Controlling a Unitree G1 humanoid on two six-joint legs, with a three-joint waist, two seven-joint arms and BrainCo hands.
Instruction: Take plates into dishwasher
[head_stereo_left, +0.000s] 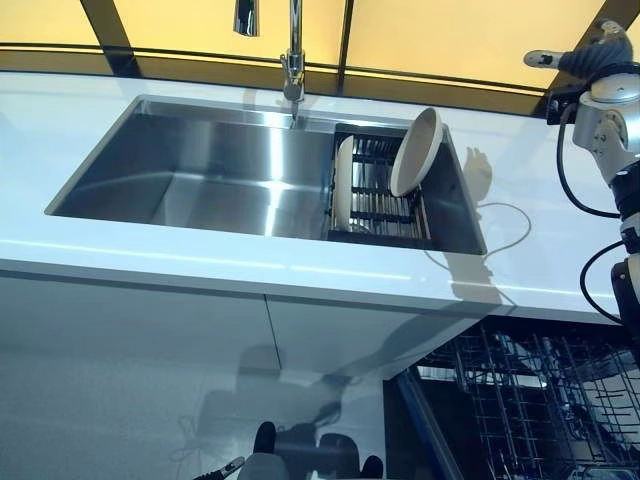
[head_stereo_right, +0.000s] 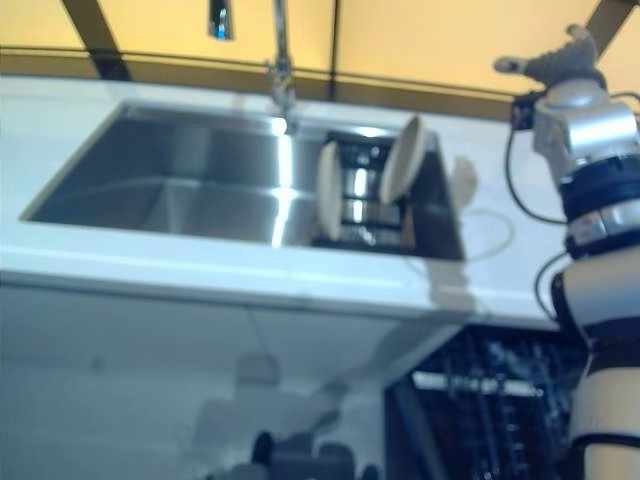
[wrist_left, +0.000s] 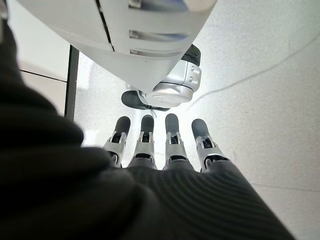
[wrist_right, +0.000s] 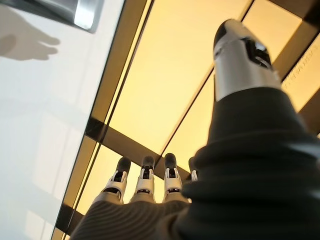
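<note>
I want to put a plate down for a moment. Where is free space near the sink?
The white counter left of the sink is bare. The sink's left basin is free. The rack holding two plates is crowded.

Faucet (head_stereo_left: 293, 60) overhangs sink (head_stereo_left: 200, 175); plates (head_stereo_left: 415, 152) reachable above

Our right arm (head_stereo_left: 612, 120) is a stack of silver-grey shells parted by dark bands. Each hand, left hand (wrist_left: 165, 145) and right hand (wrist_right: 145, 185), shows silver fingers with dark rounded tips, and a dark ribbed cover wraps the back and wrist.
</note>
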